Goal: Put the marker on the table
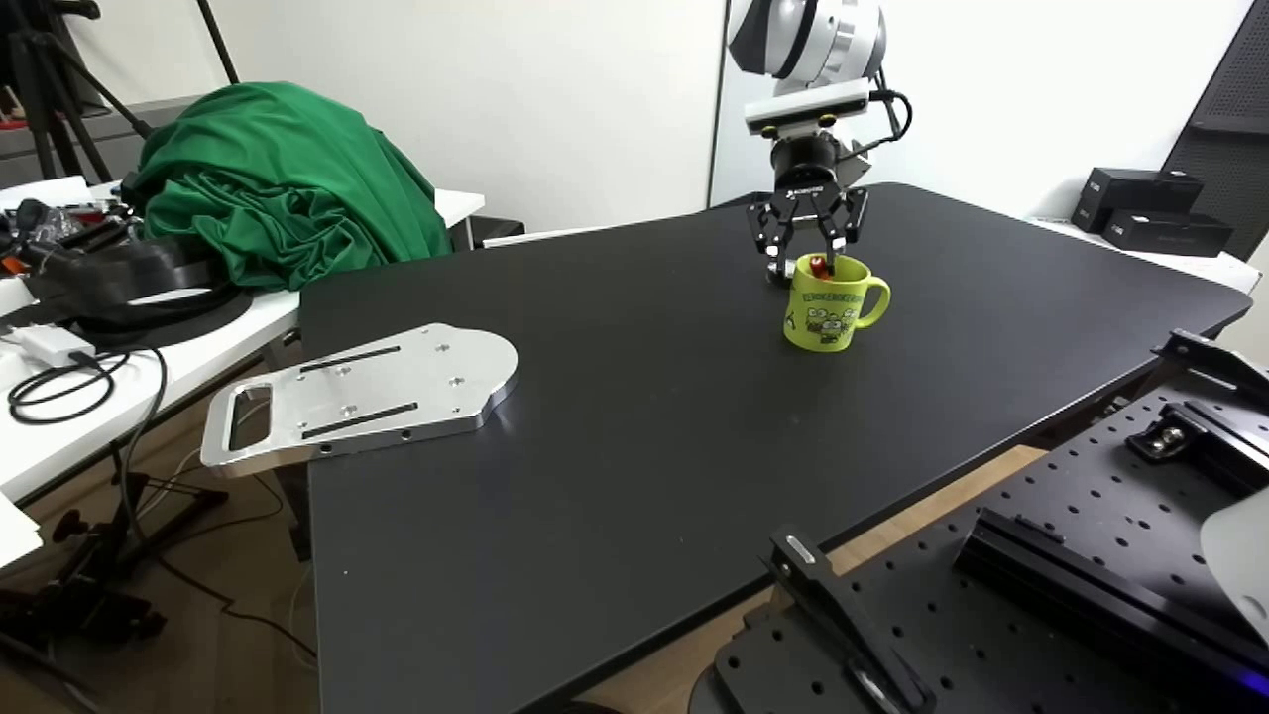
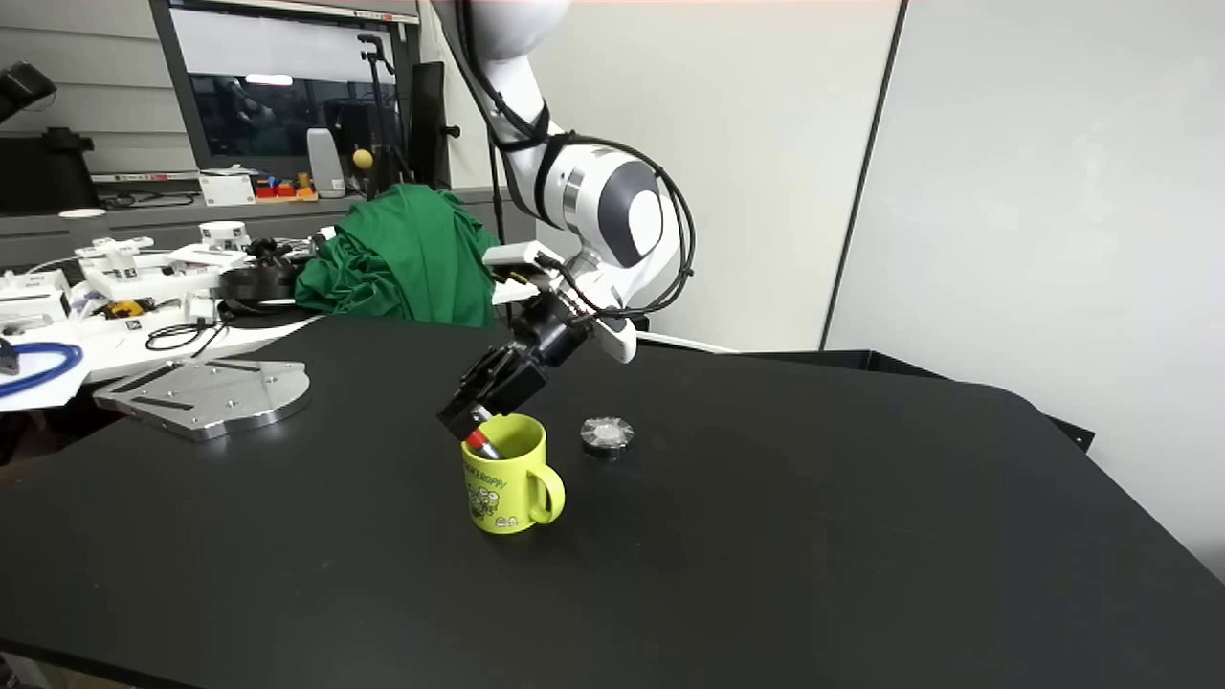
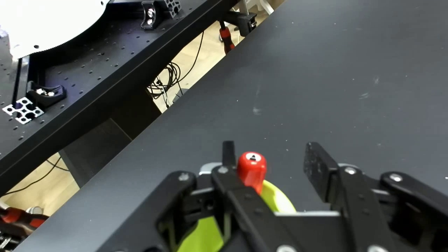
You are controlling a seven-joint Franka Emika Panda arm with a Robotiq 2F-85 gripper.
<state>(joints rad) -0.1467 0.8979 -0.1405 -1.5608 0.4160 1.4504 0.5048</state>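
— Begin with your black desk (image 1: 654, 426): it bears what you're working on, and your job should finish there.

— Next, your arm (image 2: 579, 191). In an exterior view its lower end slants toward seven o'clock, likely so you can reach in at an angle.

— The metal plate (image 1: 377, 382) sits around nine o'clock on the desk in an exterior view. Its handle end juts past the edge, perhaps so someone can grab it; you don't need it.

— You do need the yellow-green mug (image 1: 821, 322), upright, its own handle at three o'clock in that same view. It's serving you as a holder.

— Have your fingers (image 3: 320, 171) got anything?

— No. The wrist view shows them spread apart, clenching nothing.

— Then the marker (image 3: 251, 172), smallest of all, isn't on your desk yet?

— Right. It's in the mug, red end up, between your fingers: near the nine o'clock one in the wrist view, a gap toward three. In an exterior view it tips toward ten or eleven, presumably propped by the rim. You'd probably close on it, lift it clear and lay it down; pinch the rim too and you may drag the mug.
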